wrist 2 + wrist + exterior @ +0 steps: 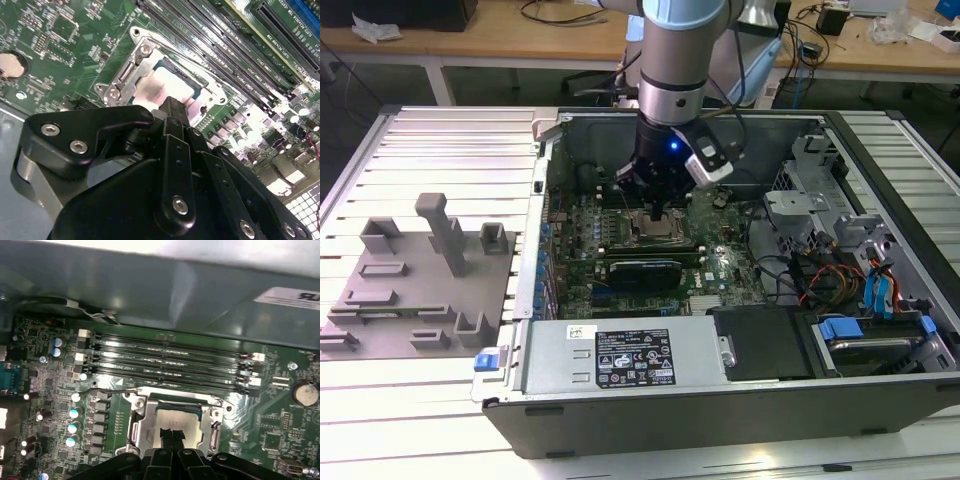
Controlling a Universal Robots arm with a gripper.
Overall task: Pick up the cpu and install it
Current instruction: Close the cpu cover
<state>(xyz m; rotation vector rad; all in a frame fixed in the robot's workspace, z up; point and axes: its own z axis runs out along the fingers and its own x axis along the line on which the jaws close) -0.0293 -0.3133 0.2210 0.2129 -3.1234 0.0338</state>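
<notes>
- The arm (682, 70) was seen extending from the upper middle of the exterior view down into an open computer case (740, 410).
- The case was laid on its side on a ribbed metal tabletop (430, 150) and took up the middle and right of the frame.
- The jaws were held low over the green motherboard (715, 255), just above the middle of the frame, directly over the processor socket.
- In both wrist views the jaws were seen pressed together at their tips, which were set at one edge of the cpu (177, 419) (167, 85).
- Whether the tips were touching the cpu's top or were just above it could not be told.
- The cpu was found lying flat, silvery top upward, inside the metal socket frame (137, 422) (125, 75). It was not gripped by the jaws.
- A bank of long dark memory slots (170, 360) (235, 55) was seen running in parallel rows just beside the socket frame.
- A round coin battery (305, 392) (10, 65) was seated on the board, apart from the socket.
- Grey fixture blocks (420, 280) were set out on the tabletop at the exterior view's left, well apart from the case.
- A silver power supply (620, 360) was placed along the case's lower edge in the exterior view.
- Drive bays with blue tabs (840, 328) were seen in the lower right of that view.
</notes>
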